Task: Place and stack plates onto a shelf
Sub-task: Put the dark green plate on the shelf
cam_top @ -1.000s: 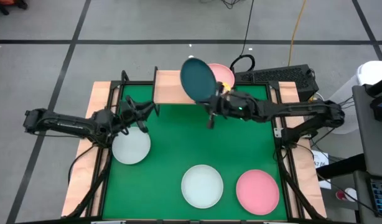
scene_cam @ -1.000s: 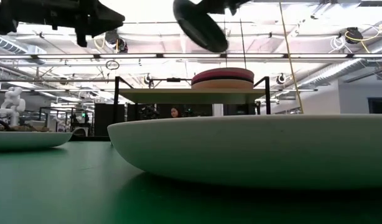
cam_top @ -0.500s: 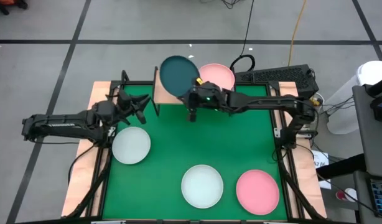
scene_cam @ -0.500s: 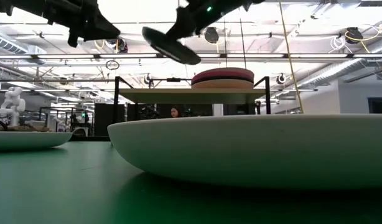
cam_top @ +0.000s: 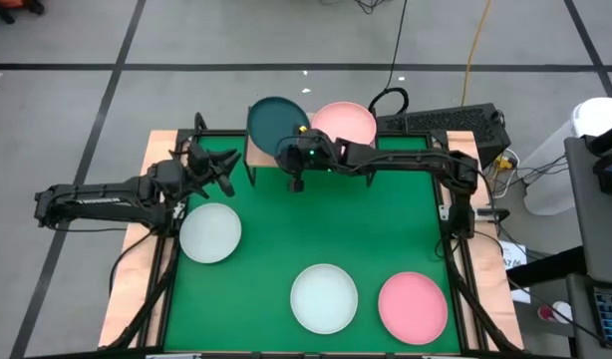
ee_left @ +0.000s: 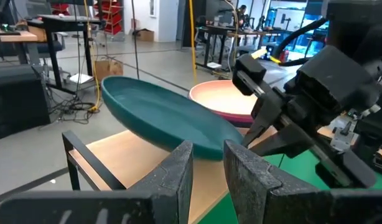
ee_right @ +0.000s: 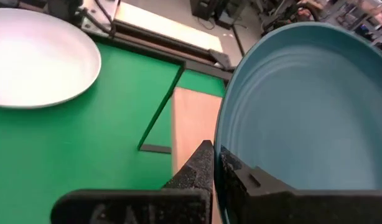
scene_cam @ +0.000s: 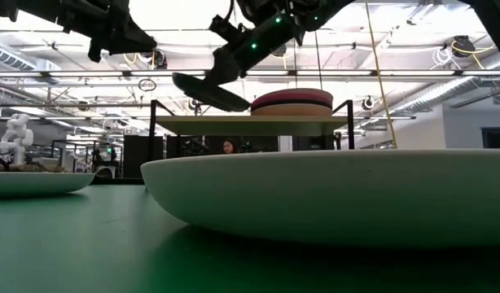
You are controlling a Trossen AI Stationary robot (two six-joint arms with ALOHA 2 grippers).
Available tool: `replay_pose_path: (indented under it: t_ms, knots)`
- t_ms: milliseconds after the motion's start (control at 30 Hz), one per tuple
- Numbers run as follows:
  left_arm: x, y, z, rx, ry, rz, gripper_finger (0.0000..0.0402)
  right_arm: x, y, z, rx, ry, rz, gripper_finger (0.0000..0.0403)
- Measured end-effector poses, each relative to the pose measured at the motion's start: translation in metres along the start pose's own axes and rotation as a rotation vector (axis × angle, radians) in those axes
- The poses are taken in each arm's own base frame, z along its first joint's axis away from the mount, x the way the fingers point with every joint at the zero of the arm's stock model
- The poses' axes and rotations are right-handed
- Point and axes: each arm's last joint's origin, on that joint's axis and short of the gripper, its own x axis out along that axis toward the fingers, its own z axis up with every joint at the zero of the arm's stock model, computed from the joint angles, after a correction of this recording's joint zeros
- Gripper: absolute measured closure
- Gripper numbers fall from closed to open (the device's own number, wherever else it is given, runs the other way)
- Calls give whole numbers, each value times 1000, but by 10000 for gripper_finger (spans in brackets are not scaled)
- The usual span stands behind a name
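Observation:
A dark teal plate point(cam_top: 274, 122) hangs in my right gripper point(cam_top: 293, 150), tilted above the left half of the light-wood shelf point(cam_top: 258, 152). The right half of the shelf carries a stack of plates with a pale pink one point(cam_top: 344, 122) on top, and a magenta one shows under it in the low view point(scene_cam: 291, 96). On the green table rest a mint-white plate point(cam_top: 210, 232), another pale plate point(cam_top: 324, 297) and a pink plate point(cam_top: 413, 306). My left gripper point(cam_top: 216, 166) hovers left of the shelf with a narrow gap between its fingers point(ee_left: 208, 155) and nothing in them. My right gripper pinches the teal plate's rim point(ee_right: 224, 155) on the side nearest the table's middle, one finger on the hollow upper face and one beneath. The plate is lifted clear over the shelf board point(ee_right: 191, 121) and tilted, its far-left edge point(scene_cam: 185, 81) highest.
The shelf stands on thin black legs point(scene_cam: 152, 138) at the table's far edge. A keyboard point(cam_top: 451, 122) and cables lie behind the table. The large pale plate point(scene_cam: 331, 195) fills the low view's foreground. Bare green table point(cam_top: 316, 219) lies between the shelf and the near plates.
My right gripper carried the teal plate toward the table's left and down over the shelf's left half, tipping it from steep to nearly flat. My left gripper drew away from the mint-white plate toward the far edge, then held still.

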Motion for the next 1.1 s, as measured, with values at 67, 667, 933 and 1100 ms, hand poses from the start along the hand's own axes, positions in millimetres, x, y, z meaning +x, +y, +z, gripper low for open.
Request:
replay_pose_path:
  t_ms: [67,667,933,1100]
  knots:
    - [0,0,0,0,2,0,307,2,1,-1,0,3,2,403]
    - [0,-2,-2,-24,21,-55,307,23,5,-18,-24,40,1,403]
    - [0,-2,-2,-24,23,-57,307,23,4,-19,4,28,-10,389]
    - [0,-2,-2,-24,23,-58,307,23,4,-19,3,34,-9,379]
